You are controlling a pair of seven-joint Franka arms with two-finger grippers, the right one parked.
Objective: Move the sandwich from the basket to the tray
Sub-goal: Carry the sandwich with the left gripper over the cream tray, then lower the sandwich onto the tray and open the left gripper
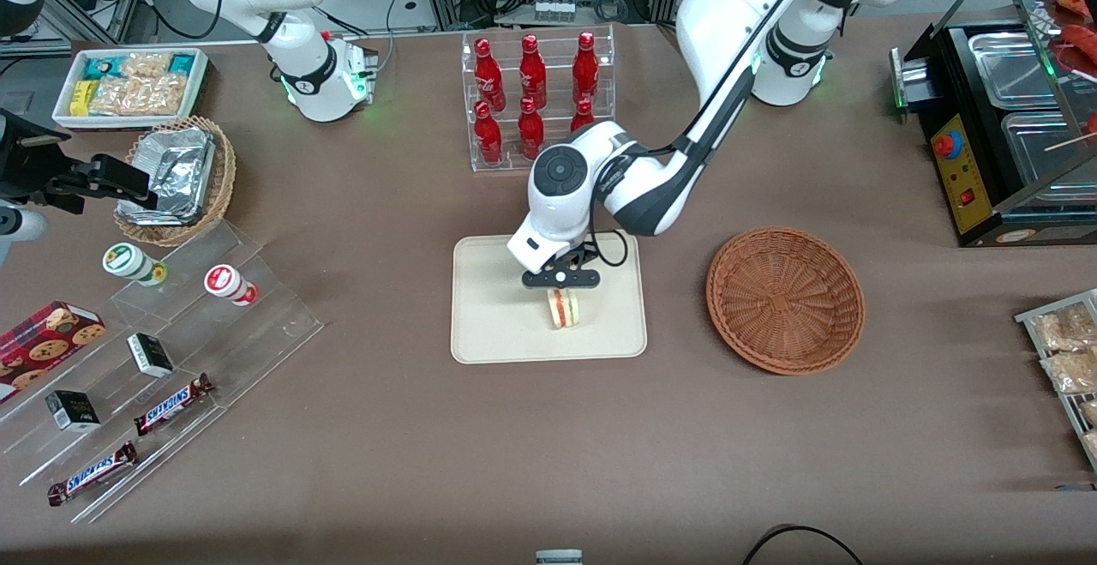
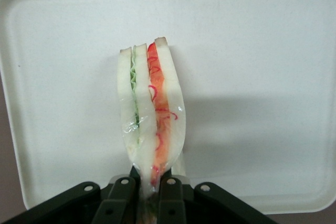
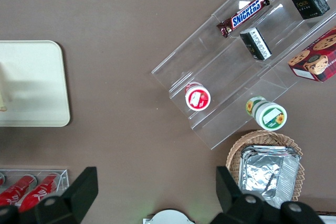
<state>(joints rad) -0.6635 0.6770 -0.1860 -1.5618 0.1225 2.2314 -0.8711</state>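
Front view: left gripper (image 1: 561, 288) hangs over the tray (image 1: 488, 325), jaws clenched on the wrapped sandwich (image 1: 565, 309) from above, carried on edge; wicker basket (image 1: 785, 299) empty on the worktop. Left wrist view: sandwich (image 2: 152, 108) pinched at its wrapper seam, over the tray (image 2: 262, 77); contact unclear.

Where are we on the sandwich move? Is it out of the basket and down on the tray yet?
Done: the reddish-brown basket is empty, so the sandwich is out of it. In hand: the gripper is over the tray, its fingers shut on the wrapped sandwich. Whether it touches the tray surface cannot be told. Left: set it down if needed, open the fingers and retreat.
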